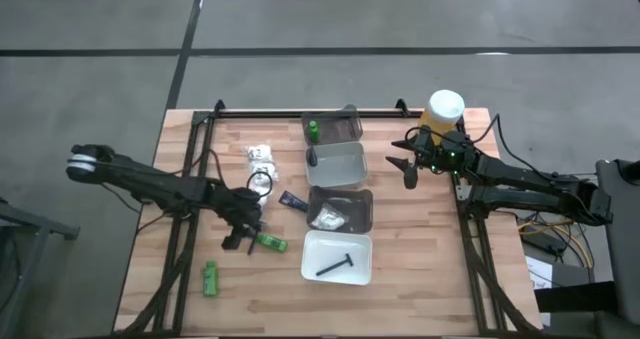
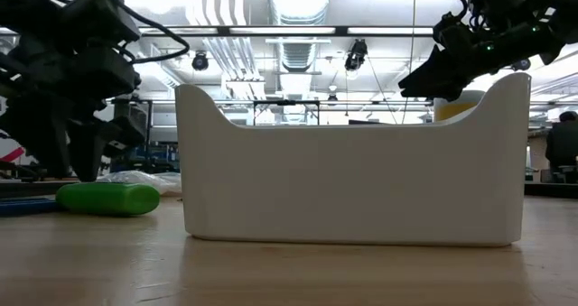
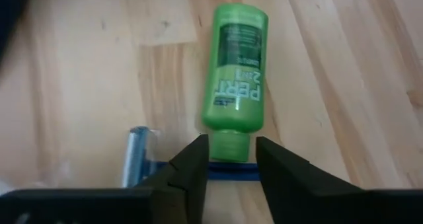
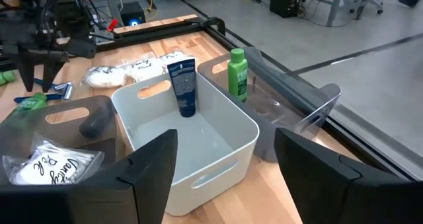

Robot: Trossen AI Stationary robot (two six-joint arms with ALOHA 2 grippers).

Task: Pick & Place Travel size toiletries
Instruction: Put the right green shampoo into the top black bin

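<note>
The left gripper (image 3: 229, 163) hangs low over the wooden table (image 1: 420, 279), its two dark fingers (image 3: 192, 168) parted, with the cap end of a small bright green plastic bottle (image 3: 235, 72) lying just in front of the gap between them. The bottle rests flat on the boards, label up, and the fingers have no hold on it. A slim blue razor-like stick (image 3: 142, 154) lies beside that gripper, partly under it.

From above, this bottle (image 1: 269, 243) sits left of the column of four trays, and a second green bottle (image 1: 210, 277) lies nearer the front left corner, well apart. White crinkly packets (image 1: 261, 156) lie farther back on the left side.

The right gripper (image 1: 405, 165) is raised beside the tall yellow container with a white cap (image 1: 445, 111), its fingers (image 4: 149, 159) spread wide and holding nothing, looking down on a pale grey tray (image 4: 198, 141) in which a small dark blue tube (image 4: 183, 86) stands leaning against the wall. Behind it a clear grey tray (image 1: 332, 127) holds an upright green bottle (image 4: 238, 71). The next clear tray toward the front (image 1: 342, 209) has a white packet (image 1: 328, 218) inside, and the white front tray (image 1: 337, 256) holds a dark razor-like stick (image 1: 335, 265).
</note>
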